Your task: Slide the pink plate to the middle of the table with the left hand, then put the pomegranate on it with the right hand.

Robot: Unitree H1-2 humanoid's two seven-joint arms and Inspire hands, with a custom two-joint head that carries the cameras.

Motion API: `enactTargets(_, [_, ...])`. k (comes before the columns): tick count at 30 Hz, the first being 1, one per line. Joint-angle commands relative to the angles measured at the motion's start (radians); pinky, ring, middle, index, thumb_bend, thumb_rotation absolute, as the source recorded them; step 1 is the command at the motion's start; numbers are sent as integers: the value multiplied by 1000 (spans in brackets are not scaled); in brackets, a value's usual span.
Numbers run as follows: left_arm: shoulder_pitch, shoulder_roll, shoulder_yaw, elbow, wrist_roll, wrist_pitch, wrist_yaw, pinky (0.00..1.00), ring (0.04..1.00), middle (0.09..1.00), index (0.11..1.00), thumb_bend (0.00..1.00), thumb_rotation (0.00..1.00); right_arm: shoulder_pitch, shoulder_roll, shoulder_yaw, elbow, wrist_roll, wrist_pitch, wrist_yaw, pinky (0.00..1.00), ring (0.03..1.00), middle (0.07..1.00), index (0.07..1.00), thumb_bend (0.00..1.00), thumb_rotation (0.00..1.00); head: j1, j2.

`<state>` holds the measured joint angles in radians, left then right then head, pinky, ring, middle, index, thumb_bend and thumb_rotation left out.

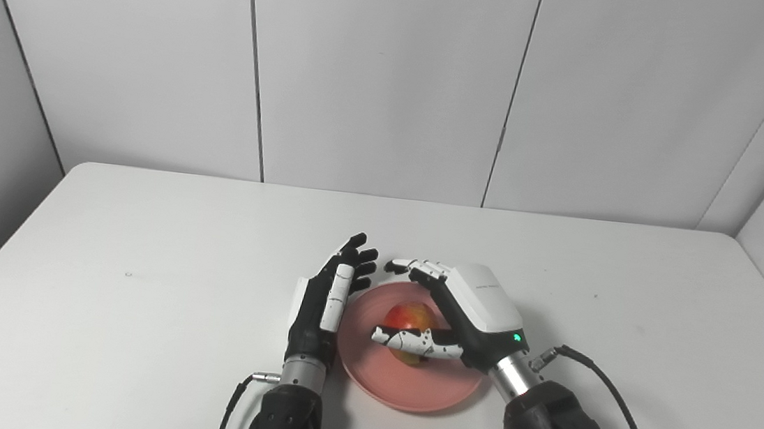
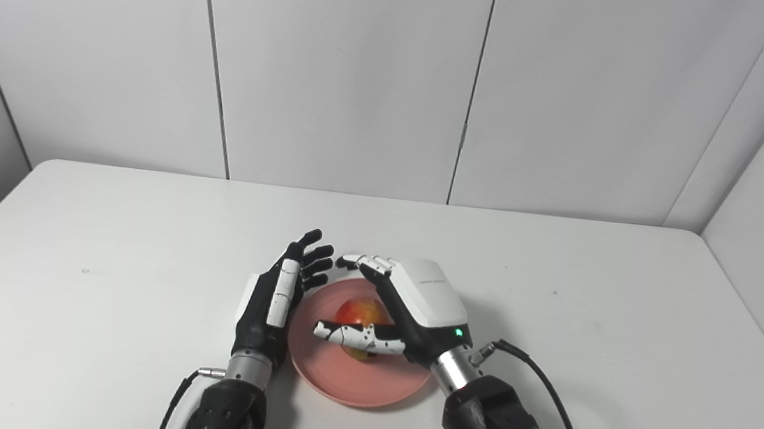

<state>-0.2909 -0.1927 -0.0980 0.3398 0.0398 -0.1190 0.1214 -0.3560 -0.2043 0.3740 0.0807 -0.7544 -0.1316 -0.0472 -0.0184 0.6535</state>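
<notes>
The pink plate (image 1: 400,386) lies near the table's front, about midway across. The red-yellow pomegranate (image 1: 410,317) rests on it. My right hand (image 1: 467,314) reaches over the plate from the right, open. Its fingers (image 1: 419,268) curve past the fruit's far side and its thumb (image 1: 415,342) crosses in front of it, so part of the fruit is hidden. My left hand (image 1: 325,306) stands edge-on beside the plate's left rim, open with its fingers extended forward, holding nothing. I cannot tell whether it touches the rim.
The white table (image 1: 138,268) is bounded by grey panel walls at the back and sides. Cables trail from both wrists, one at the front left (image 1: 235,396) and one at the right (image 1: 607,390).
</notes>
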Motion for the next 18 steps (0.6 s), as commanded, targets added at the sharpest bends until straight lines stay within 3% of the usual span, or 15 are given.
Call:
enactTargets(1, [4, -31, 1, -30, -4, -9, 4, 889, 811, 769, 825, 818, 1000, -18, 7, -20, 2, -4, -91, -105, 551, 675, 742, 699, 718, 1000, 1, -1])
enactTargets(5, [7, -29, 7, -42, -5, 7, 10, 942, 816, 764, 825, 833, 1000, -11, 24, -50, 43, 12, -192, -242, 523, 638, 716, 644, 684, 1000, -4, -1])
enactTargets(10, [5, -28, 14, -41, -11, 11, 12, 884, 808, 759, 815, 859, 1000, -14, 44, -92, 80, 44, -283, -338, 504, 608, 668, 610, 644, 1000, -17, 0])
enactTargets(12, [3, -27, 19, -40, -15, 10, 14, 852, 817, 771, 815, 870, 1000, -11, 63, -123, 93, 120, -293, -332, 514, 612, 666, 617, 633, 1000, -17, -2])
enactTargets(15, [1, -24, 24, -40, -9, -2, 23, 875, 841, 809, 823, 862, 1000, -8, 73, -158, 114, 213, -277, -283, 619, 694, 723, 690, 646, 1000, -14, 3])
enactTargets(18, [0, -20, 30, -43, -5, -27, 36, 955, 876, 855, 851, 824, 1000, -4, 65, -173, 123, 276, -238, -208, 704, 778, 799, 772, 716, 1000, -14, 7])
